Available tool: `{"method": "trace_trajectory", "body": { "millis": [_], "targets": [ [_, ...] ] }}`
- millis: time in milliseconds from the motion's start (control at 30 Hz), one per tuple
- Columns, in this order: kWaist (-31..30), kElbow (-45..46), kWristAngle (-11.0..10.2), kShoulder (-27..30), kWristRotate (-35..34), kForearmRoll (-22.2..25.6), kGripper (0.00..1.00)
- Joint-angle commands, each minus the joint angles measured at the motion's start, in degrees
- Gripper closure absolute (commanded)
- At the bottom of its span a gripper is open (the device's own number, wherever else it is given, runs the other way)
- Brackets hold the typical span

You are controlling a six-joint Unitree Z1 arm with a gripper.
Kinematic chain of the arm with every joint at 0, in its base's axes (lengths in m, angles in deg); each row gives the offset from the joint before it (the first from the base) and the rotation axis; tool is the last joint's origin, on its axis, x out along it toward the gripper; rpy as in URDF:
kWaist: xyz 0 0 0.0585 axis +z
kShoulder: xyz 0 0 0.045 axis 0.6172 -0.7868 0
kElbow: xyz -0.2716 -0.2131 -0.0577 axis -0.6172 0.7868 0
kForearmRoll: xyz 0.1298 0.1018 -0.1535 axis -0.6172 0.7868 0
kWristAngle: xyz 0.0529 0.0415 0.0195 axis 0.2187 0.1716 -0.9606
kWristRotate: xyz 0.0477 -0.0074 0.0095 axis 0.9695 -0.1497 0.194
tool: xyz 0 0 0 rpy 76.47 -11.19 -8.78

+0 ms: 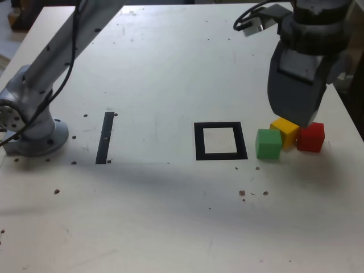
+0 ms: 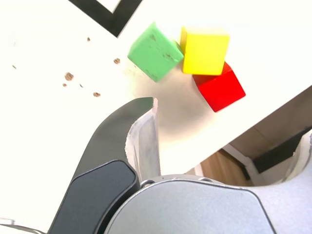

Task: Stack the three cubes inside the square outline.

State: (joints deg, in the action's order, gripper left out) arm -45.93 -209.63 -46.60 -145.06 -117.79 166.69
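White worktop [image 1: 170,216], pale and speckled, carrying everything. Grey arm [image 1: 62,51] rising from a base at the exterior view's left and reaching across to the far right side. Gripper [image 1: 297,114] hanging over the cube cluster, fingers [image 2: 141,136] spread wide with nothing between them; only one finger plainly visible in the wrist view, the other just at that frame's edge.

Square outline [image 1: 220,141] near the worktop's middle, thick black frame, white centre bare, no cube inside yet. Thin black strip [image 1: 105,137] well apart toward the exterior view's left, not part of the job.

Three cubes bunched just beside the outline on the exterior view's right: green cube [image 1: 268,143] nearest the frame, yellow cube [image 1: 286,131] touching it behind, red cube [image 1: 311,137] touching the yellow one on the far side. All three flat on the worktop, none stacked.

Likely step: picking a first cube. Best to choose an outer cube, green or red, since yellow sits wedged between neighbours. Worth squaring the wrist so the fingers straddle two free faces rather than a corner. Descend straight, keeping a finger from nudging the adjacent cube. Close only once the cube sits centred between the fingers, then lift clear before travelling to the white centre.
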Motion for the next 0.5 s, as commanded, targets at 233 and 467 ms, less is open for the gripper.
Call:
{"method": "trace_trajectory", "body": {
  "millis": [233, 467],
  "targets": [
    [-0.46, -3.01, -0.40, -2.51, -7.12, 0.90, 0.00],
    [-0.60, -6.50, -0.66, -5.14, -12.07, 0.90, 0.00]
  ]
}}
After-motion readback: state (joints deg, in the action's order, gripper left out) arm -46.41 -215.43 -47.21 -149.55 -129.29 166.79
